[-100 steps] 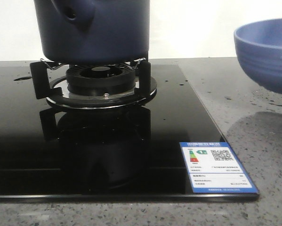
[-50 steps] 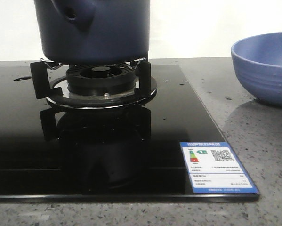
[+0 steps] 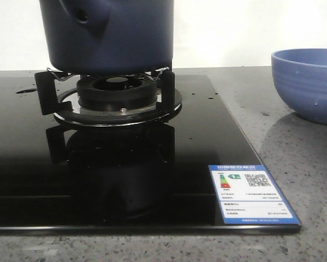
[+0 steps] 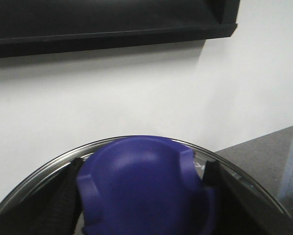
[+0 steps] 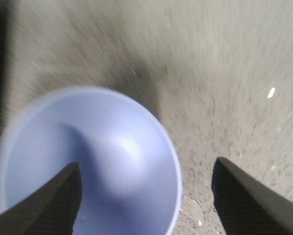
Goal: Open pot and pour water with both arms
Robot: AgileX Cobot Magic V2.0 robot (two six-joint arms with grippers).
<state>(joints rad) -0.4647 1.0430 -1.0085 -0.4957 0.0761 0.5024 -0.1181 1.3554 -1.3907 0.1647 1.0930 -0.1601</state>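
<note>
Black hob bears pot

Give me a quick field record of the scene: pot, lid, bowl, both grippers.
pot: dark navy-blue cylindrical pot sits on the black gas burner
lid: glass lid with purple knob held between left gripper fingers
bowl: light-blue ribbed bowl on the grey stone counter, right of hob
right gripper: open, above bowl
</note>
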